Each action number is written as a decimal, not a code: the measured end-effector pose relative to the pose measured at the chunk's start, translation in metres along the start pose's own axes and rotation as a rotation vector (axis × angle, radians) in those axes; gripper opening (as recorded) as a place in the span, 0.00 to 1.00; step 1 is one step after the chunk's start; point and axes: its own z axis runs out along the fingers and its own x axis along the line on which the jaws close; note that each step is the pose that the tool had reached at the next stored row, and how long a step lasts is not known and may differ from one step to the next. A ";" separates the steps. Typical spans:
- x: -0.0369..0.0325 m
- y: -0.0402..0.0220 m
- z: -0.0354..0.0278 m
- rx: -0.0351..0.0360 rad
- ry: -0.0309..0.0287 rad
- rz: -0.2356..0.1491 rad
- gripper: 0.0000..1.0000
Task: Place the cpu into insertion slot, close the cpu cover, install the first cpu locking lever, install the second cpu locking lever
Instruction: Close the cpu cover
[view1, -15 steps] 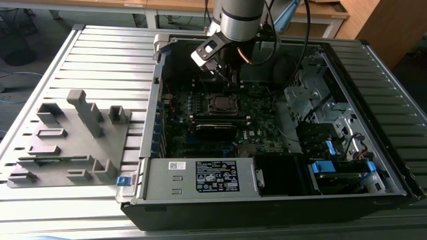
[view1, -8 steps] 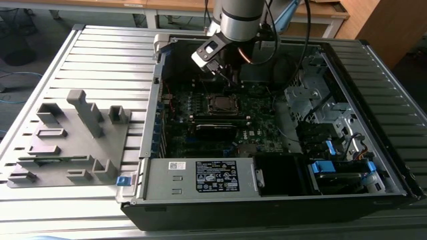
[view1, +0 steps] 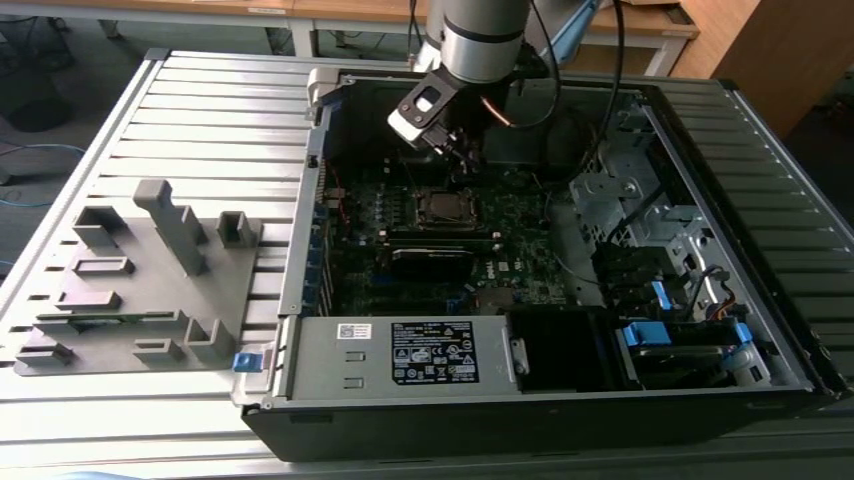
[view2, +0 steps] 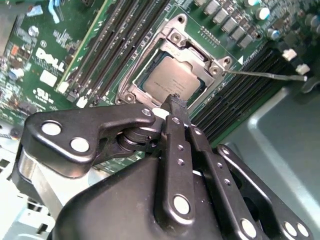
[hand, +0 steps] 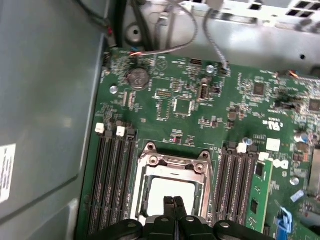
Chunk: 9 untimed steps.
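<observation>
- cpu (view2: 172, 80): seated in the motherboard (hand: 190, 105) socket; placement is judged done.
- cpu cover (view2: 192, 47): lowered around the cpu as a frame.
- locking lever (view2: 265, 76): seen jutting out sideways, judged unlatched; the other lever's state cannot be told.
- tool (view2: 175, 100): fingers pressed together, nothing gripped, held just above the cover's edge.

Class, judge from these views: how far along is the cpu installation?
Done: the cpu is seated, and the cover looks lowered over it. In hand: the shut gripper hangs with its tips close to the cpu, holding nothing. Left: one lever juts out free to the side, so locking is unfinished.
</observation>
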 end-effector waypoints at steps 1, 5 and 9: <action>0.0000 0.0000 0.0000 0.0002 0.0002 -0.019 0.11; -0.0001 0.0000 0.0002 0.0010 0.0012 -0.091 0.11; 0.0000 0.0000 0.0006 0.0016 0.0024 -0.164 0.11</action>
